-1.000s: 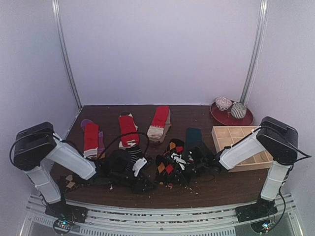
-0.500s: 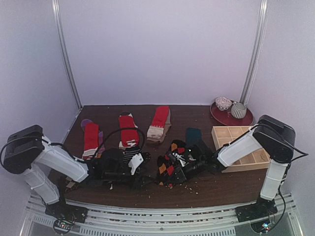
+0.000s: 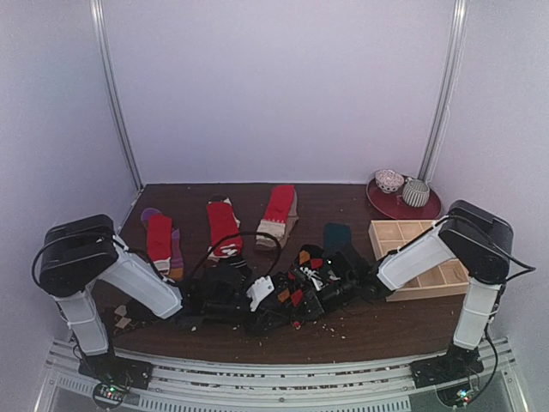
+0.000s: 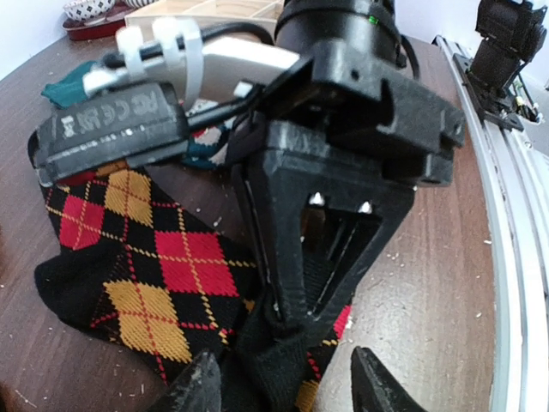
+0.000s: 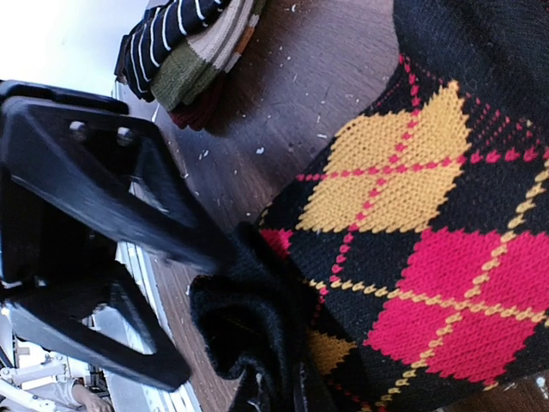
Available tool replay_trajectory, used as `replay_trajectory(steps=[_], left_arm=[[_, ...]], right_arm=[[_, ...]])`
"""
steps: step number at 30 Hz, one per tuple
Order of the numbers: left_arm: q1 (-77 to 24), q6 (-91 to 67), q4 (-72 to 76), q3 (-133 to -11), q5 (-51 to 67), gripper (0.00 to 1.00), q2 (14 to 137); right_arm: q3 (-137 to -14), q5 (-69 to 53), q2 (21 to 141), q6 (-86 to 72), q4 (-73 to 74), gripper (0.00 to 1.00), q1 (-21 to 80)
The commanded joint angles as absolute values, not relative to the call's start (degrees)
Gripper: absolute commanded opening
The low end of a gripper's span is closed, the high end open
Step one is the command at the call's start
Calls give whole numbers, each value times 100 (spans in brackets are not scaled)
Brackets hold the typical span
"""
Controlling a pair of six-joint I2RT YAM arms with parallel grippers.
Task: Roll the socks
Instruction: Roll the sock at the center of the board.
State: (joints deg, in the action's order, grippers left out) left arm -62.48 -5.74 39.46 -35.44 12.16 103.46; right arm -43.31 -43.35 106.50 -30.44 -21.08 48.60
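Showing a dark wooden table [image 3: 360, 330] from above, with a white robot arm reaching in from each near corner. The two arms meet at the middle, close to the near edge.

A pale wooden tray [image 3: 403, 225] with compartments sits at the right. A red plate [image 3: 377, 203] carrying two small bowls lies beyond it at the far right. Three red socks [image 3: 223, 225] lie flat in a row across the far left half, and a dark teal sock [image 3: 336, 233] lies just far of centre.

The argyle sock [image 4: 154, 257], black with red and orange diamonds, is spread at the middle between the arms, with its plain black edge bunched up. The right gripper [image 4: 287, 316] is clamped tight on that bunched edge. The left gripper [image 4: 287, 386] faces it at very close range. Its fingers are parted about halfway and straddle the same bunch without squeezing it. A striped bundle [image 5: 184, 26] lies left of the grippers.

Several things look likely to go wrong. The clamp holds only a little fabric, so a pull could slip it free and undo the fold. The left fingers could close on a single layer, or knock the right fingers, because they are so close.

Raised lettering shows on a black housing [image 4: 111, 116] at the right wrist, with the FCC and CE marks. Pale crumbs [image 3: 326, 326] dot the near table.
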Motion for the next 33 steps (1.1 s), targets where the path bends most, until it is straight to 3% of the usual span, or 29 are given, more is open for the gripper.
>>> replay_trajectory(steps=[1, 4, 11, 15, 22, 28, 33], left_arm=[[-6258, -487, 4117, -3748, 1146, 49, 10685], [-6258, -556, 4137, -3762, 1143, 44, 10856], [-6258, -711, 4187, -3736, 1136, 13, 10952], [-6258, -843, 4115, -3740, 1138, 0, 10963], [-6144, -1662, 3386, -3840, 1212, 0, 11160], [-6074, -2188, 2845, -3790, 1459, 0, 11254], [-6022, -2366, 2730, -3700, 1667, 0, 11300]], right_arm=[[-4196, -4205, 10970, -3088, -1450, 4, 4888], [-4197, -4221, 10992, -3080, -1443, 4, 4879], [-4179, -4180, 11051, -2990, -1363, 4, 4869], [-4173, -4101, 10991, -2875, -1331, 10, 4870], [-4247, -3208, 9974, -1837, -751, 34, 4861], [-3364, -2099, 8195, -573, -1733, 49, 5276], [-2786, -1600, 7776, 784, -2281, 51, 5865]])
